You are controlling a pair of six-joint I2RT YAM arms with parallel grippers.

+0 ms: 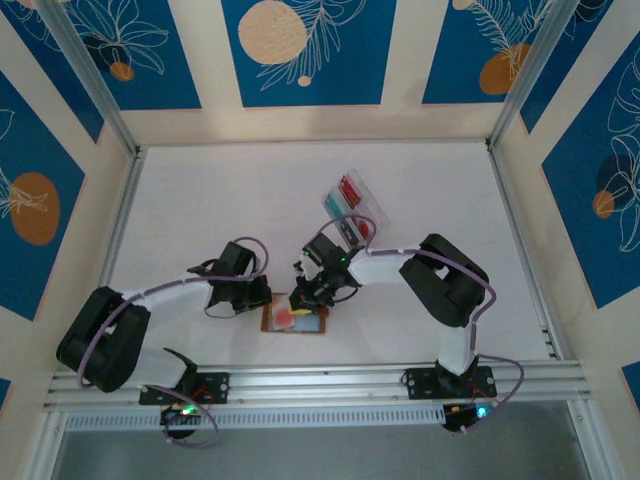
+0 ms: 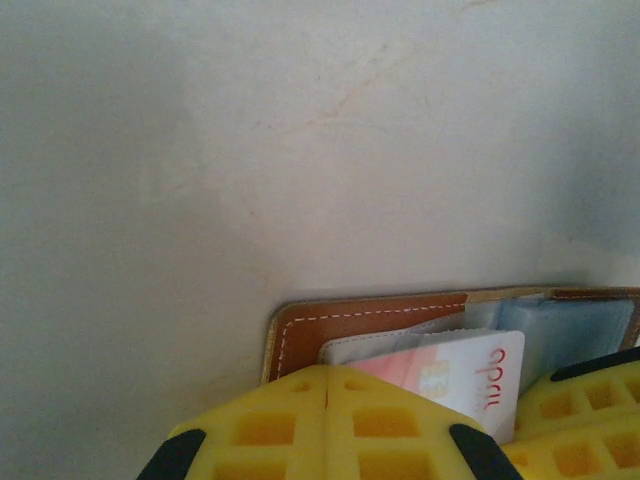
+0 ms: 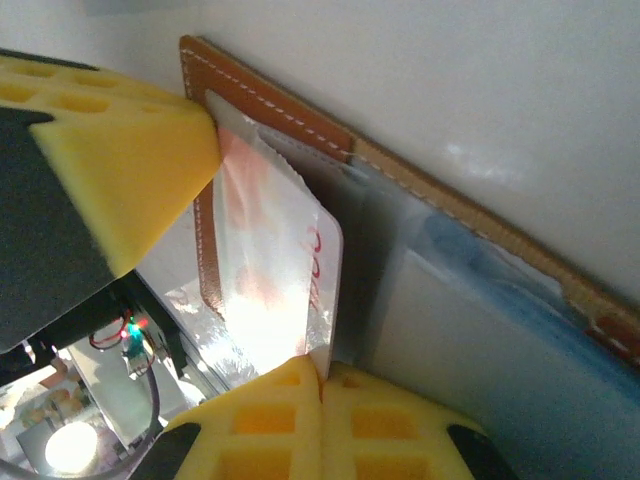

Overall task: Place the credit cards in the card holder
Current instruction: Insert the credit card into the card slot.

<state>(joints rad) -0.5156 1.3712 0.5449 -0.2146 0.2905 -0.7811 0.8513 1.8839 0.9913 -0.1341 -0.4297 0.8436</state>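
A white table (image 1: pixel 200 200) is seen from above, with the left arm (image 1: pixel 110 335) and the right arm (image 1: pixel 445 280) both bent inward over it. A clear tray (image 1: pixel 372 205) lies beyond the right claw (image 1: pixel 308 292), farther from the arm bases and apart from it, and a red card (image 1: pixel 351 187), a teal card (image 1: pixel 337 204) and a dark card (image 1: pixel 356 232) are seen in it. The card holder (image 1: pixel 312 324) is spread open directly beneath both claws, with its brown stitched rim (image 2: pixel 350 318) and pale grey-blue inside turned up. The left claw (image 2: pixel 325 425) is closed, its yellow fingers pressed together with nothing visible between them, and it is set over one end of the card holder; from the right wrist its pad (image 3: pixel 130 160) is seen against the brown corner (image 3: pixel 290 118). A red-and-white card (image 2: pixel 470 375) lies just ahead of the left claw, partly tucked into a pocket. The right claw (image 3: pixel 320 425) is also closed, and the near corner of that card (image 3: pixel 270 270) is seen running into the seam between its fingers, so the card appears to be pinched there. One right fingertip (image 2: pixel 590 400) is seen just beside the left claw.
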